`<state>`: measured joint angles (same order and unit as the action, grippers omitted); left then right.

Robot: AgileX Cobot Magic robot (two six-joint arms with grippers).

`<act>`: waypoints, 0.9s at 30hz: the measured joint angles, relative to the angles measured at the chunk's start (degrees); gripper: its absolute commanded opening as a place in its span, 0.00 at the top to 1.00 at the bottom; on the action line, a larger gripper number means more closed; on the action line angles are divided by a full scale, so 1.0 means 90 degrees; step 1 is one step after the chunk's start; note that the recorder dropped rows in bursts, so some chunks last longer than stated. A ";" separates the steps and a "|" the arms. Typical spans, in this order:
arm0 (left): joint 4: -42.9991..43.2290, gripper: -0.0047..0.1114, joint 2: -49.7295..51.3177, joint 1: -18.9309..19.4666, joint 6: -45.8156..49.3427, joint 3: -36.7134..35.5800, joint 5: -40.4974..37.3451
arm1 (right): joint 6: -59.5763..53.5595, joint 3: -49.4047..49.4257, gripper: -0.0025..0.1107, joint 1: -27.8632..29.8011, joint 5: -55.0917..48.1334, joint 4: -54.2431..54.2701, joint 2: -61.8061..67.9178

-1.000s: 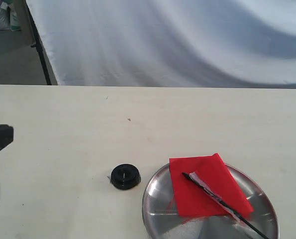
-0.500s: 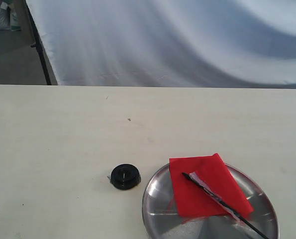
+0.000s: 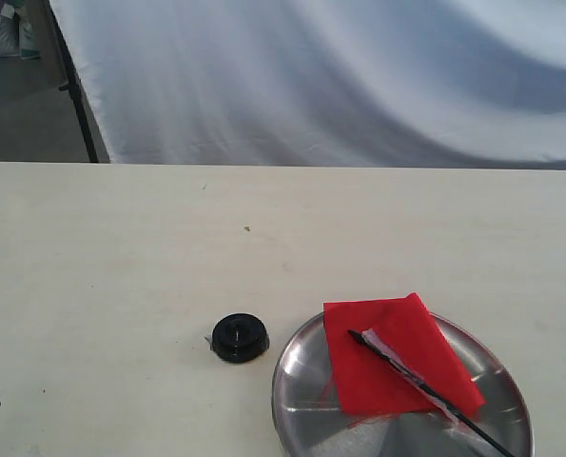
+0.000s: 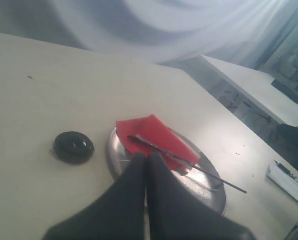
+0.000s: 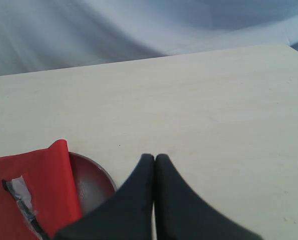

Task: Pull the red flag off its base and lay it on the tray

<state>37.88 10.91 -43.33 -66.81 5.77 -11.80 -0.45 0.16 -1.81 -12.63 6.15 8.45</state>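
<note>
The left gripper (image 4: 146, 156) is seen with its black fingers (image 4: 131, 185) pressed together tip to tip, and nothing is held between them. The right gripper (image 5: 154, 157) is closed on itself in the same way and is empty.

Just ahead of the left fingertips the tray (image 4: 209, 186) is set flat on the table (image 4: 48, 85). Part of its near rim is hidden behind those fingers. From the right fingertips the tray is off to one side, and only an arc of its rim is shown there.

The flag (image 3: 378, 376) is laid in the tray, off the base (image 3: 240, 337). Its red cloth is spread flat, and one corner is carried over the far rim onto the table. The stick (image 3: 487, 436) is laid on top of the cloth, with its long axis diagonal across the tray. In the exterior view the cloth-bearing end is pointed toward the base side. The thin bare end is run out the opposite way, away from the left fingers; in the left wrist view it is carried past the rim. A whitish strip (image 3: 411, 373) is seen along the stick.

The base is set flat on the table just beside the tray but apart from it, on the side toward the left gripper and well apart from those fingers.

Farther off, a white backdrop (image 3: 340, 86) is hung behind the table, with a black stand (image 3: 73, 95) at its edge.
</note>
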 measured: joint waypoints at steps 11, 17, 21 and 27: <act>-0.1991 0.96 0.0000 0.0000 0.0074 0.0000 -0.0012 | 0.0000 0.0000 0.98 0.0000 0.0000 0.0000 0.0000; -0.3054 0.96 0.0000 0.0000 0.0074 0.0000 -0.0061 | 0.0000 0.0000 0.98 0.0000 0.0000 0.0000 0.0000; -0.2255 0.96 0.0000 0.0000 0.1046 0.0000 -0.0222 | 0.0000 0.0000 0.98 0.0000 0.0000 0.0000 0.0000; 0.0447 0.96 0.0000 0.0000 0.5010 0.0000 -0.1286 | 0.0000 0.0000 0.98 0.0000 0.0000 0.0000 0.0000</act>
<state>41.91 10.91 -43.33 -21.72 5.77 -23.37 -0.45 0.16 -1.81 -12.63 6.15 8.45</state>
